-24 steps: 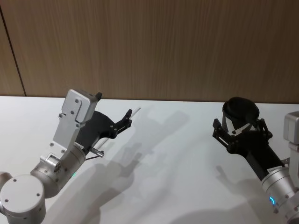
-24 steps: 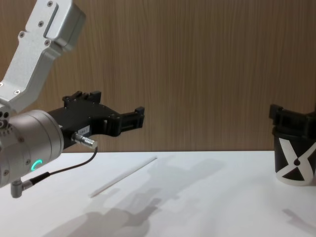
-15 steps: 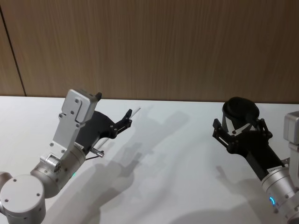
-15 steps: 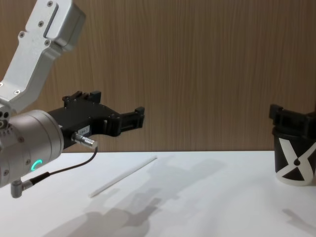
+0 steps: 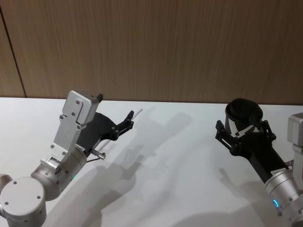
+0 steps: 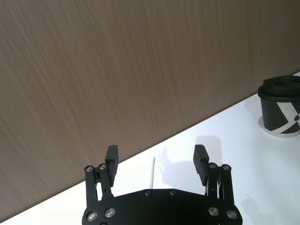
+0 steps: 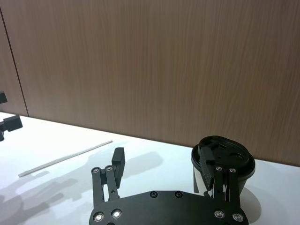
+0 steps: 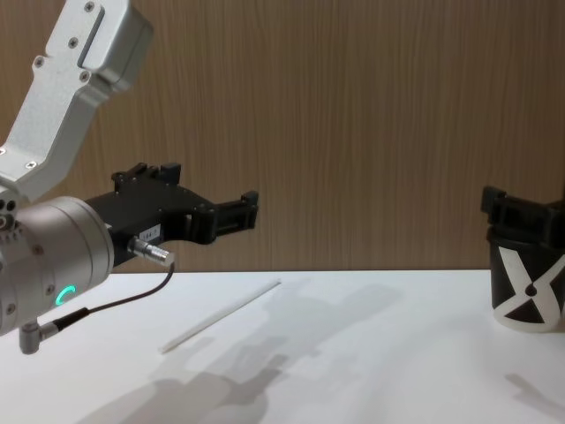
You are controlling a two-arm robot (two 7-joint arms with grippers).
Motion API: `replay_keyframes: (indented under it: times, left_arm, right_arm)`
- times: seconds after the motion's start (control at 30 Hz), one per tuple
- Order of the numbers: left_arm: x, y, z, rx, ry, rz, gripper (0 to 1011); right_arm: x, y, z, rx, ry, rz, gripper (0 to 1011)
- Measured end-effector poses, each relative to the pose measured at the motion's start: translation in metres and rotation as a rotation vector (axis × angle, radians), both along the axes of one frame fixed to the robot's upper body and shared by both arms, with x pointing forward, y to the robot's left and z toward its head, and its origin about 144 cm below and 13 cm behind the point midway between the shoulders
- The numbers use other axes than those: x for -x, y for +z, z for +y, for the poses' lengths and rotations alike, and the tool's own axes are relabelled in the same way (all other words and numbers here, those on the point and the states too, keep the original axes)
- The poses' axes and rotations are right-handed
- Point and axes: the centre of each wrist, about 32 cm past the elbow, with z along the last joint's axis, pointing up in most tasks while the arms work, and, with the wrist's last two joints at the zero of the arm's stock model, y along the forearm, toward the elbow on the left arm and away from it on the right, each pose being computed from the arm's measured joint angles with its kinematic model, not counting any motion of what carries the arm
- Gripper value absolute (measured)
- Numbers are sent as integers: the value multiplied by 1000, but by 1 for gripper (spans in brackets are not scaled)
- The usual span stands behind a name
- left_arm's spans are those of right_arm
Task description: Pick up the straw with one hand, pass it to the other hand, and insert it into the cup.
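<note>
Nothing had moved: left gripper (image 6: 156, 153) hung wide open over the straw (image 8: 221, 315), lying lower left on the table (image 8: 371, 371); right gripper (image 7: 164, 161), also wide, sat by the cup (image 8: 527, 296) at right. Pickup, handover, insertion all remained.

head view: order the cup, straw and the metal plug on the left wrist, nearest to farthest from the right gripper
From the right gripper:
1. cup, beside its fingers, robot's right.
2. straw, left of centre.
3. metal plug, on the left wrist, farthest left.
</note>
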Motion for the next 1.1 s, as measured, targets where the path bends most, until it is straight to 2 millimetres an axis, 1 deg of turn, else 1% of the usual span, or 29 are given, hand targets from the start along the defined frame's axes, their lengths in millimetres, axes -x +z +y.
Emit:
replay_keyframes:
  times: [1.1]
  left_arm:
    - [0, 0, 0, 0, 0, 0, 1003]
  right_arm:
    - [0, 0, 0, 0, 0, 0, 1001]
